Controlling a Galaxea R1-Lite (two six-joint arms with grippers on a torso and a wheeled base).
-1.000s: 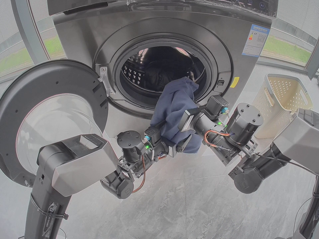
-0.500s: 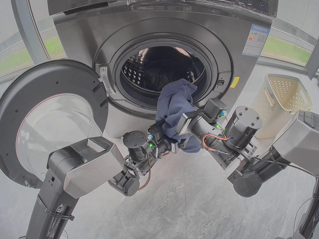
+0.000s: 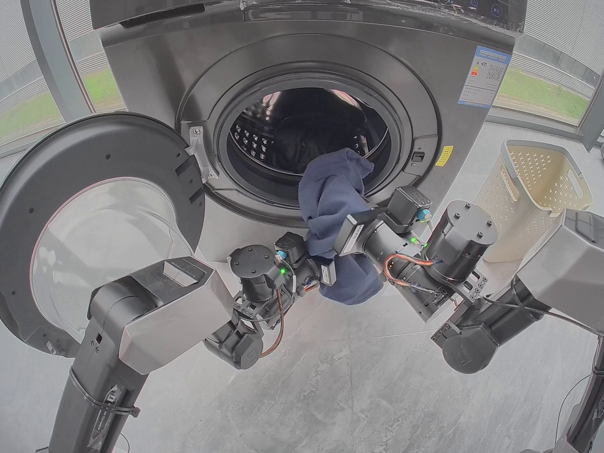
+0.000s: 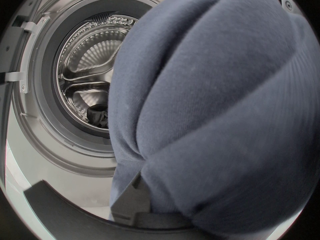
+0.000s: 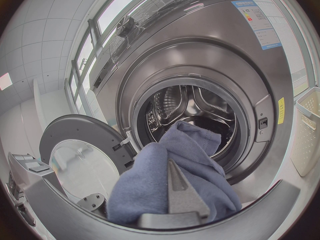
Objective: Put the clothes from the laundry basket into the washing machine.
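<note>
Front-loading washing machine (image 3: 296, 51) stood directly ahead, its round door (image 3: 94, 221) swung fully open to the robot's left, glass facing outward. Steel drum (image 5: 186, 102) was visible through the open mouth. 1 small dark cloth (image 4: 97, 115) lay low inside the drum. The navy garment (image 3: 333, 196) hung in front of the mouth, bunched into thick folds. Its top edge reached the lower right part of the grey door seal (image 3: 251, 187), partly over the lip, and the bulk drooped below the opening toward the marbled floor (image 3: 352, 379) without touching it. Both arms met at the garment from below. The right gripper (image 5: 160, 174) was buried in the cloth at mid-height, clamped on a fold: 1 dark finger (image 5: 181, 187) showed in the right wrist view with fabric pressed along both its sides and heaped over the rest. The left gripper (image 3: 327, 273) was against the lower bulge of the garment, on its left side. Cloth covered it in the left wrist view, with a ribbed hem across the near side, and it gripped the fabric. The cream perforated laundry basket (image 3: 535, 190) stood on the floor to the robot's right of the machine, well apart from the garment, its open top tilted toward the head camera.
</note>
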